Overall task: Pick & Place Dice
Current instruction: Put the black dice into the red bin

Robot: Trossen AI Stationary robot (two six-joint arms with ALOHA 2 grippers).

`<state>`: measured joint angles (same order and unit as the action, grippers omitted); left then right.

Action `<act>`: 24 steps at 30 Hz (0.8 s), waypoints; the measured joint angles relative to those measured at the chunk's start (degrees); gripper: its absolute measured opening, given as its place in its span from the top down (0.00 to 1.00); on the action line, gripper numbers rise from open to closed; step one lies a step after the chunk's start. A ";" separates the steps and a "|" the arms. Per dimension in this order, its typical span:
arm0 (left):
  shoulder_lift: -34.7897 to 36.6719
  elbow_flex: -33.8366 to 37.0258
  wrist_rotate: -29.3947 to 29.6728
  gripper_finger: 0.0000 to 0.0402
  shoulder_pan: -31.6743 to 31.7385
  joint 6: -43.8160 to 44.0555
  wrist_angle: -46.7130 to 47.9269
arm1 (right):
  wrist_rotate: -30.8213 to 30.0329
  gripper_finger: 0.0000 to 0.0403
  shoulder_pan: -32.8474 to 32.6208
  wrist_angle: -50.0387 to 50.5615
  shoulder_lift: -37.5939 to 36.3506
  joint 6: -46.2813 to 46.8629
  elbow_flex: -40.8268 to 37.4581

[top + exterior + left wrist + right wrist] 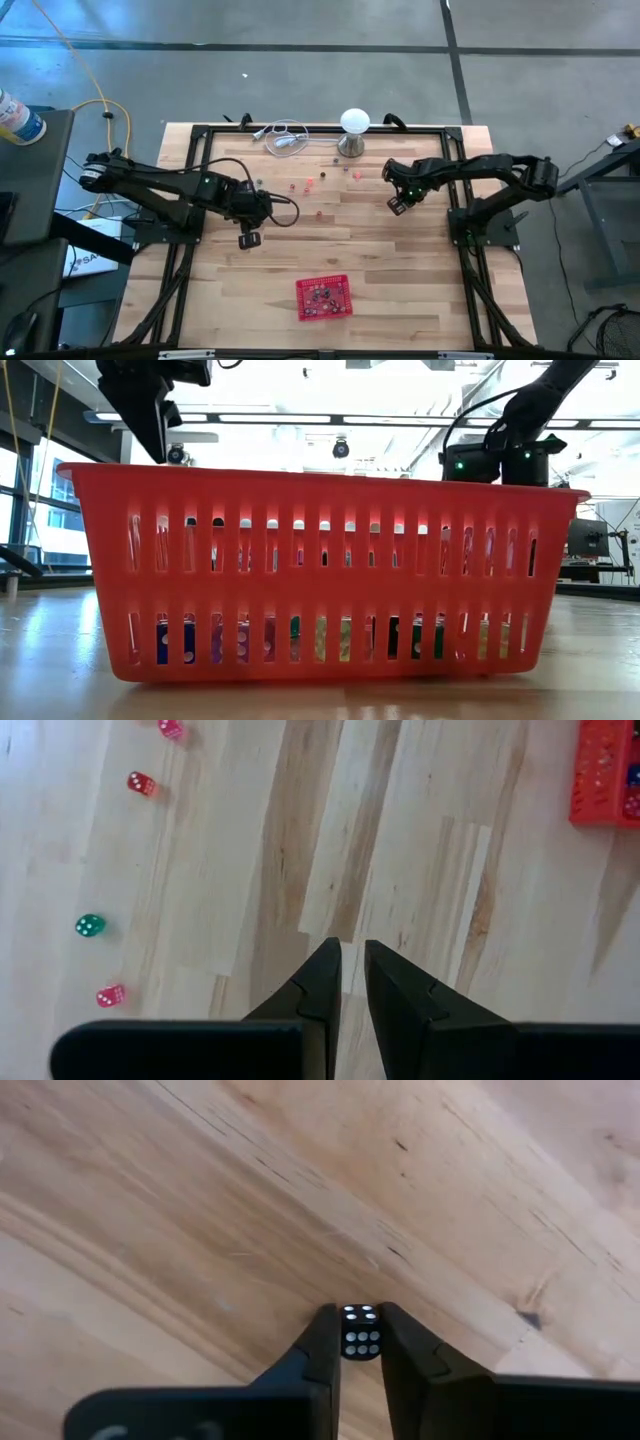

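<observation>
- Black die point(360, 1332) sits pinched between the right gripper point(358, 1342) fingertips, at table two o'clock.
- Left gripper point(352, 970) hangs nearly closed, empty, toward nine o'clock.

Black die point(360, 1332) with white pips showing between dark gripper fingers point(318, 1345); loose dice on the table showing red point(141, 784), pink point(110, 995) and green point(89, 926), each with white pips. Red mesh basket point(330, 490) showing vertical slots, with blue, green and dark dice glinting through; pale wood table point(400, 270) showing lengthwise plank grain, with the white ball-topped stand point(354, 123) sitting on a metal base
</observation>
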<state>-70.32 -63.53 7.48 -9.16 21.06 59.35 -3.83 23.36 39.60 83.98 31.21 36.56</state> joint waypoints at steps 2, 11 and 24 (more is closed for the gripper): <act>0.00 0.00 0.14 0.90 -0.83 0.00 0.20 | -0.97 0.93 -2.22 1.08 -0.62 1.93 0.90; 0.00 0.00 0.16 0.90 -4.12 1.54 0.42 | 0.01 0.93 -19.44 7.85 -6.79 8.42 20.51; 0.00 0.00 0.11 0.90 -10.11 13.13 0.40 | -5.37 0.93 -37.50 22.93 7.73 4.54 59.87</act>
<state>-70.32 -63.53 7.59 -19.27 34.19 59.74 -9.21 -14.15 62.53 91.71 35.75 96.43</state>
